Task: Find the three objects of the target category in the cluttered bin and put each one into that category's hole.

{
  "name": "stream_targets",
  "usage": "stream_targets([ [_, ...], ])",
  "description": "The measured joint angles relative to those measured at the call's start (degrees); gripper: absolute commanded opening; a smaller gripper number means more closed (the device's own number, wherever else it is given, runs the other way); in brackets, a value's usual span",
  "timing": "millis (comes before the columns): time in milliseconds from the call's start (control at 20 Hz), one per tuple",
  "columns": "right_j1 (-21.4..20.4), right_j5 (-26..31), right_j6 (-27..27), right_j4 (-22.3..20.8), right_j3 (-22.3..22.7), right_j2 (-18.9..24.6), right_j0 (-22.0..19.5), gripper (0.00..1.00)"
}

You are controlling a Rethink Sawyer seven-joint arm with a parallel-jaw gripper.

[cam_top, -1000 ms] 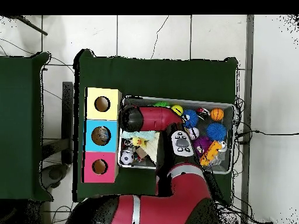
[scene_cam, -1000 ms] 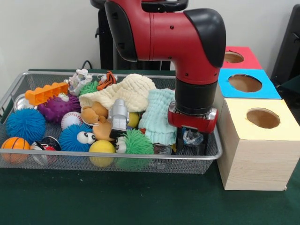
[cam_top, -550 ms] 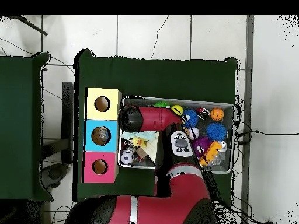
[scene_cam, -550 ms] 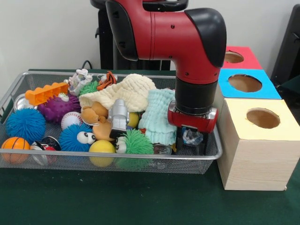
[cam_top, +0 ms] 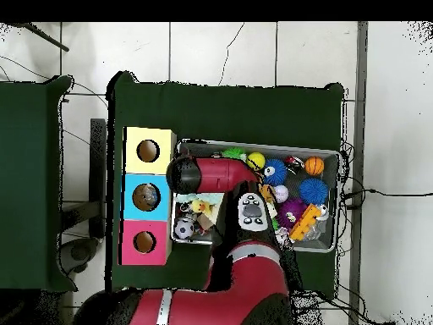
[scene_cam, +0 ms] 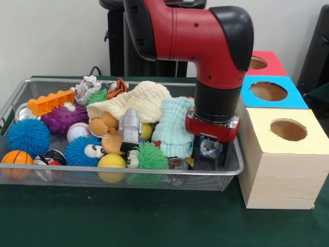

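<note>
My gripper (scene_cam: 211,156) hangs low in the right end of the wire bin (scene_cam: 128,174), fingers pointing down. A small clear, crinkly shiny object (scene_cam: 210,148) sits between the two fingers, which are open around it just above the bin floor. A mint-green knitted cloth (scene_cam: 175,126) lies directly left of the gripper. The yellow box with a hole (scene_cam: 288,129) stands right of the bin, then the blue box (scene_cam: 268,91) and the red box (scene_cam: 256,63) behind it. In the overhead view the arm (cam_top: 211,173) hides the gripper.
The bin holds a cream cloth (scene_cam: 136,100), a purple spiky ball (scene_cam: 64,119), blue fuzzy balls (scene_cam: 26,136), a green fuzzy ball (scene_cam: 149,156), a baseball (scene_cam: 77,131), a yellow ball (scene_cam: 111,162), a small basketball (scene_cam: 16,158) and an orange comb-like toy (scene_cam: 50,102). The bin's right wall runs close beside the yellow box.
The arm has shifted slightly to the right in the front view and risen a touch. The bin's toys have not moved.
</note>
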Motion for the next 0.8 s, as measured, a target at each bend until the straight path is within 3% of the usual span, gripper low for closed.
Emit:
stream_targets([
  [350,0.2,0.0,0.7,3.1,0.0,-5.9,5.0,1.0],
  [800,1.4,-1.3,0.7,7.6,-0.1,-10.1,8.3,1.0],
])
